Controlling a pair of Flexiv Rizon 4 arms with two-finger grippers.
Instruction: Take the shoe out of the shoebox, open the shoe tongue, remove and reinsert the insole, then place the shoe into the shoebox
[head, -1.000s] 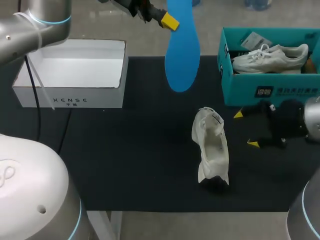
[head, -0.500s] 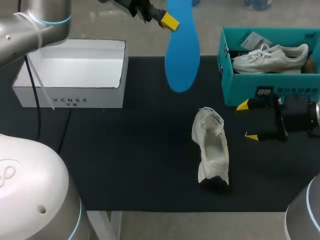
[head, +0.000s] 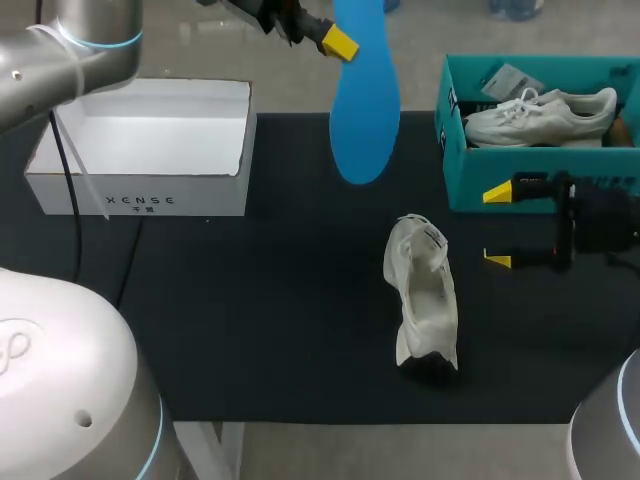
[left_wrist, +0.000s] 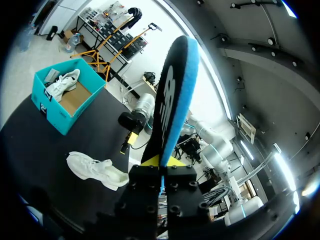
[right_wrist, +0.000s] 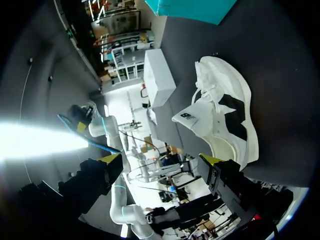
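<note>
A blue insole (head: 364, 100) hangs upright in the air over the mat's far edge, pinched at its side edge by my left gripper (head: 338, 42), which is shut on it. In the left wrist view the insole (left_wrist: 175, 95) stands edge-on between the fingers of that gripper (left_wrist: 162, 164). The white shoe (head: 423, 292) lies on the black mat, its opening facing up and its tongue pulled back. My right gripper (head: 497, 226) stands open just right of the shoe, fingers pointing at it, holding nothing. In the right wrist view the shoe (right_wrist: 226, 120) lies ahead of the open gripper (right_wrist: 160, 160).
The teal shoebox (head: 456, 150) at the back right holds a second white shoe (head: 540, 115). A white open box (head: 150, 190) stands at the back left. The black mat (head: 260, 320) covers the table's middle.
My right gripper has shifted a little toward the teal box and turned, so its two tips now stand one behind the other facing the shoe. The left arm and insole have kept still.
</note>
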